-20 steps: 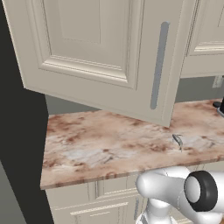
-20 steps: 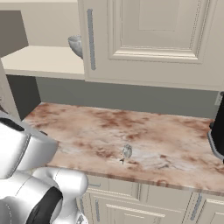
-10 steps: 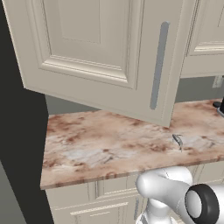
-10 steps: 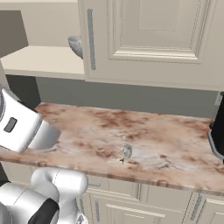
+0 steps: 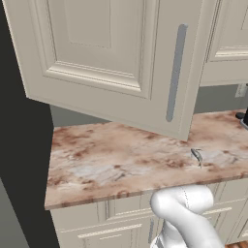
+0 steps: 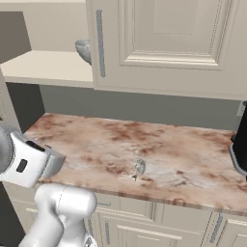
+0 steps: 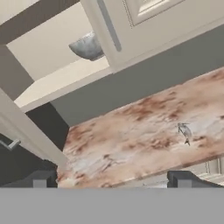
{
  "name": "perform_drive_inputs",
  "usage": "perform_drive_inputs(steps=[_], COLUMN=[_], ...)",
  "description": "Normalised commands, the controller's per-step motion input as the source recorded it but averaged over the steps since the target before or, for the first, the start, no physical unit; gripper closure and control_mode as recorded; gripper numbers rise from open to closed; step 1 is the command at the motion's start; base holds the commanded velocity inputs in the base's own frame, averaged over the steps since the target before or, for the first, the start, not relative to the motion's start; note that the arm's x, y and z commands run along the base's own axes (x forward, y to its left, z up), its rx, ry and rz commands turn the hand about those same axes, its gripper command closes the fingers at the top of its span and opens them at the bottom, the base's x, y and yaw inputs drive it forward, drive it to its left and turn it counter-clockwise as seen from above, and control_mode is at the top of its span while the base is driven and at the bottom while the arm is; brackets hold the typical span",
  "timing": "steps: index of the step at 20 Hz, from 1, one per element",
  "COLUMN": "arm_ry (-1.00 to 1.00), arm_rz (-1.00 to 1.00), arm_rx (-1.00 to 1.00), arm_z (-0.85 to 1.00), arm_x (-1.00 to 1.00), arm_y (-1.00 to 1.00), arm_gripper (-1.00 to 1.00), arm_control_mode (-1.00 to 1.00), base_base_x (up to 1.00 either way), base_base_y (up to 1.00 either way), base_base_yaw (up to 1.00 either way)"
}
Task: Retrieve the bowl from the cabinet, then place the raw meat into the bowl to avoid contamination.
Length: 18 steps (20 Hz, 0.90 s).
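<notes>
The cabinet (image 6: 159, 43) stands with one door swung wide, and the bowl (image 7: 89, 46) sits on its beige shelf (image 6: 46, 67), partly hidden behind the door edge, well above and beyond the pincer (image 7: 109, 180). The pincer is spread wide, holding nothing. A small piece of meat (image 7: 184, 131) lies on the counter (image 6: 96, 140), ahead of the pincer and well apart from it.
</notes>
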Motion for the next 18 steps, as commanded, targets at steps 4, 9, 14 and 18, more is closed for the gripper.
perform_drive_inputs(steps=[4,9,14,18], arm_ry=[-0.29,-0.06,0.05,0.07], arm_rz=[0.03,0.0,0.02,0.03], arm_rx=[0.0,0.06,0.12,0.12], arm_z=[-0.6,-0.12,0.41,0.41], arm_x=[0.06,0.27,0.25,0.19], arm_y=[0.12,0.0,-0.07,-0.11], arm_gripper=[-1.0,-1.0,-1.0,-1.0], arm_control_mode=[-1.0,-1.0,-1.0,-1.0], base_base_x=[0.0,0.0,0.0,0.0], base_base_y=[0.0,0.0,0.0,0.0], base_base_yaw=[0.0,0.0,0.0,0.0])
